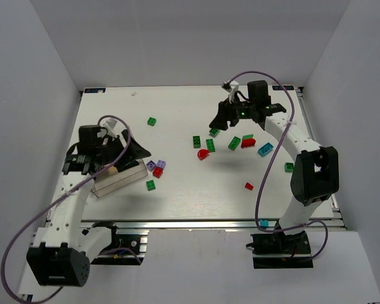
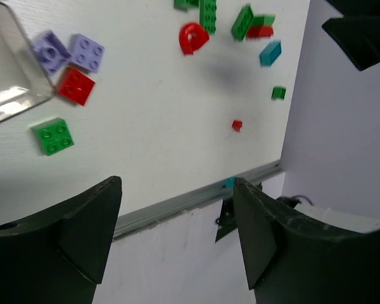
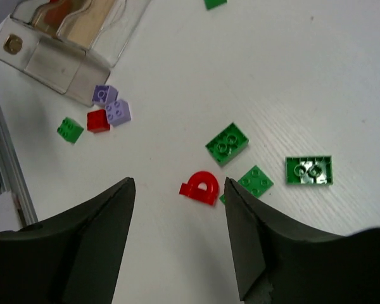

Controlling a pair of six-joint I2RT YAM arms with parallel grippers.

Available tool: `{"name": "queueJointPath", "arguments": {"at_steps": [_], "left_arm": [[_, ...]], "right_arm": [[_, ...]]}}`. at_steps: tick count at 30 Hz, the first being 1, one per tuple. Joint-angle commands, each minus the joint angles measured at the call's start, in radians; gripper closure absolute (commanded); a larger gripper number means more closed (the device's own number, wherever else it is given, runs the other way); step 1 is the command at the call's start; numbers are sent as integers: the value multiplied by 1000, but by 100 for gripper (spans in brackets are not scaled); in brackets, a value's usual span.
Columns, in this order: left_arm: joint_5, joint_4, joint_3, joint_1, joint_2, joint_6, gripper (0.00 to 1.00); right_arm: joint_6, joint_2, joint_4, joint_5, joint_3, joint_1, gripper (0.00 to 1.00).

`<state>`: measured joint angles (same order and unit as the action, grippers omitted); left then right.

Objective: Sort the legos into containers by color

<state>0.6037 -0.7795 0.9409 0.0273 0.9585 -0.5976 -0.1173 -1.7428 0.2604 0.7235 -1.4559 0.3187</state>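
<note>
The left pincer [image 2: 177, 190] hangs with its two fingers spread and nothing between them. The clear box [image 1: 117, 178] lies just below it, and in its own view one corner of the box shows ahead and to the left of the fingers. Beside that corner lie two light purple bricks [image 2: 87, 50] with a red brick [image 2: 76, 85] just beside them, and a green brick [image 2: 52, 136] sits nearer the left finger. The right pincer [image 3: 178, 190] is also spread and empty, raised over the white table [image 1: 196, 196]. A rounded red piece [image 3: 201, 187] lies flat on the table in line with the gap between its fingers. Three green bricks [image 3: 228, 144] lie ahead and to the right of that gap, one of them just beside the red piece. From this pincer the box is well away, ahead and to the left.
</note>
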Motion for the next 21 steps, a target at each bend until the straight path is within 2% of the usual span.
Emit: {"name": "queueJointPath", "arguments": {"at_steps": [1,5,8,9,11,12,14,16,18,19,21], "left_arm": [[-74,42,58,-133,100,-44,19],[-262,-16,174,-364,233,-57,21],[-408,-84,220,-470,328,-68,28],[-442,-114,248,-530,374,-73,39],[-548,-174,275,-581,428,-90,51],[-583,-197,315,-628,492,-96,63],[-666,-268,358,-670,555,-100,68],[-742,-294,407,-719,639,-100,64],[-795,-311,423,-744,681,-93,52],[-809,-311,420,-753,706,-81,43],[-840,-291,406,-762,721,-62,38]], "right_arm": [[-54,55,97,74,22,-29,35],[-82,85,131,67,37,-59,26],[-96,104,158,63,55,-78,25],[-99,112,158,67,78,-87,25],[-108,138,152,71,100,-104,25],[-110,150,143,74,121,-109,25],[-110,158,132,82,137,-128,25],[-110,163,129,88,146,-135,25],[-108,163,128,96,149,-145,25],[-107,163,125,97,150,-150,25],[-104,166,122,103,155,-156,25]]}}
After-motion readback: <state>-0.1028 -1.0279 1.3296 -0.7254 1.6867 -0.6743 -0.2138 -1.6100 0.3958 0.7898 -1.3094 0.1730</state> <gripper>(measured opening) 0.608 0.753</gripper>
